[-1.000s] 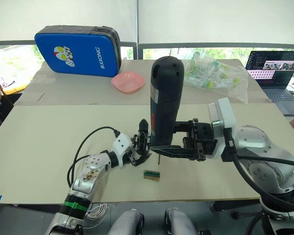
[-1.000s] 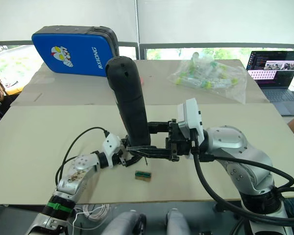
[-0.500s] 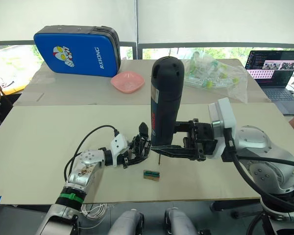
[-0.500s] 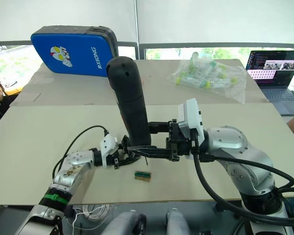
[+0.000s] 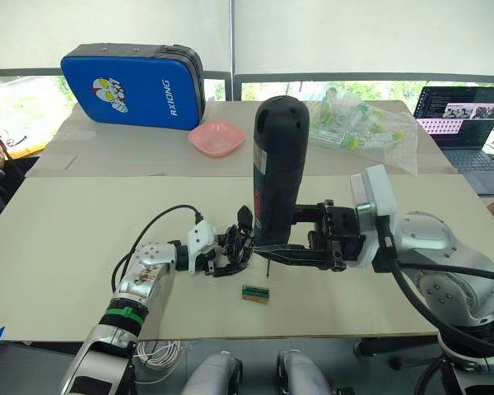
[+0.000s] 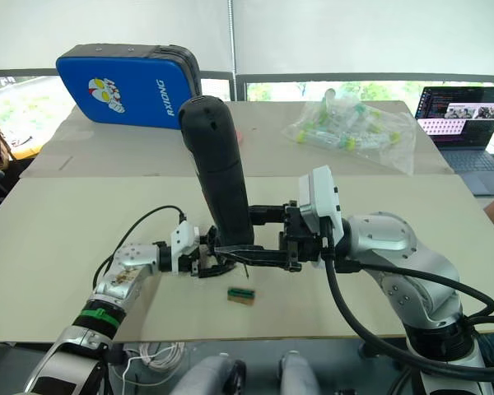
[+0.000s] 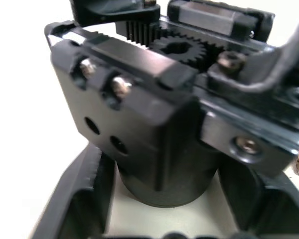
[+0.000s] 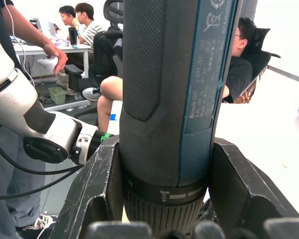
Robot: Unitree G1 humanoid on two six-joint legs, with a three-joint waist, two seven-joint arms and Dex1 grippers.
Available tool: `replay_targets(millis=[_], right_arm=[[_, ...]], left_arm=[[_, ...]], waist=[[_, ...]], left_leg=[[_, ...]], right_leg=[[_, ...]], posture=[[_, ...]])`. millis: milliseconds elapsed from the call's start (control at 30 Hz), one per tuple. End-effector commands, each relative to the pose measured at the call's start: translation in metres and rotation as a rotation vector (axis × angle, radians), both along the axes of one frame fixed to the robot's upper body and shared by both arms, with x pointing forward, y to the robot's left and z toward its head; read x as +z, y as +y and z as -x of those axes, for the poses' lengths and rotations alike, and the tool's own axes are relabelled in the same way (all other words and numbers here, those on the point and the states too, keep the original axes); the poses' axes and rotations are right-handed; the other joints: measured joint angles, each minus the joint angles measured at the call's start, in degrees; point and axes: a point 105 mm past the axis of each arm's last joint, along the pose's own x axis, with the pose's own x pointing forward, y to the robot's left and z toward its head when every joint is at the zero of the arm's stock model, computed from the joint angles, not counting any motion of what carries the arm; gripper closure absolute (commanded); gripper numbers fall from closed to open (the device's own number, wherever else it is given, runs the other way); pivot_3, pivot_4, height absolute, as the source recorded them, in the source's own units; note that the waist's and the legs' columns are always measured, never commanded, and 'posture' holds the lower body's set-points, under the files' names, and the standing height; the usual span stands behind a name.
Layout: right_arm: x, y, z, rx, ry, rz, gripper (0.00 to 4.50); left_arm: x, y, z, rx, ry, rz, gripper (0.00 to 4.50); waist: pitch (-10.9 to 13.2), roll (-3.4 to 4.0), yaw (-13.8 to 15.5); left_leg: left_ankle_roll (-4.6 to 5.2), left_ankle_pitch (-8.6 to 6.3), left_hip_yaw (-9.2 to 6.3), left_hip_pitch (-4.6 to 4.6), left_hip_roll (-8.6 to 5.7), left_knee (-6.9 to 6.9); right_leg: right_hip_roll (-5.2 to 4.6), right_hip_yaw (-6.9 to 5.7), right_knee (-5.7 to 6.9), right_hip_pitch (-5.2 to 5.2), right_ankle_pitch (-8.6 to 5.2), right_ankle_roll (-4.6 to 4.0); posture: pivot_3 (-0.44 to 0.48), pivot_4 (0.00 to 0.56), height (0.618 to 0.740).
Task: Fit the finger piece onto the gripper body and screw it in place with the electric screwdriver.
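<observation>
Beige table (image 5: 82,222), right gripper (image 5: 273,251) clamped on upright electric screwdriver (image 5: 277,164), left gripper (image 5: 235,251) gripping gripper body (image 7: 154,124).

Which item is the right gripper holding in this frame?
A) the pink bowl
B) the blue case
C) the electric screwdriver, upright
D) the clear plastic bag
C: the right gripper has its fingers clamped on the electric screwdriver, which stands upright with its bit pointing down at the table beside the gripper body held by the left gripper.
</observation>
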Motion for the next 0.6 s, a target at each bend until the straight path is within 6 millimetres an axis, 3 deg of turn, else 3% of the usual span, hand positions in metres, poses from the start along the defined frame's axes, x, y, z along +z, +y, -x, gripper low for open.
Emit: replay_targets(millis=[33, 333, 600], right_arm=[[0.011, -0.001, 0.008, 0.019, -0.048, -0.025, 2.54], [0.01, -0.001, 0.006, 0.017, -0.051, -0.022, 2.54], [0.011, 0.0, 0.005, 0.016, -0.052, -0.03, 2.54]], left_arm=[[-0.007, 0.008, 0.002, 0.044, 0.016, -0.004, 0.04], [-0.008, 0.018, 0.019, 0.08, 0.014, 0.023, 0.04], [-0.013, 0.001, 0.025, 0.119, 0.0, 0.05, 0.04]], waist=[[0.0, 0.0, 0.0], [0.0, 0.01, -0.35], [0.0, 0.01, 0.31]], left_leg=[[0.0, 0.0, 0.0, 0.0, 0.0, 0.0], [0.0, -0.01, 0.0, -0.01, 0.03, 0.0], [0.01, -0.02, 0.01, -0.01, 0.01, 0.0]], right_leg=[[0.0, 0.0, 0.0, 0.0, 0.0, 0.0], [0.03, 0.04, 0.0, -0.04, 0.0, -0.01], [0.0, 0.03, -0.03, -0.01, 0.0, 0.0]], posture=[[0.0, 0.15, 0.74], [0.0, 0.15, 0.74], [0.0, 0.15, 0.74]])
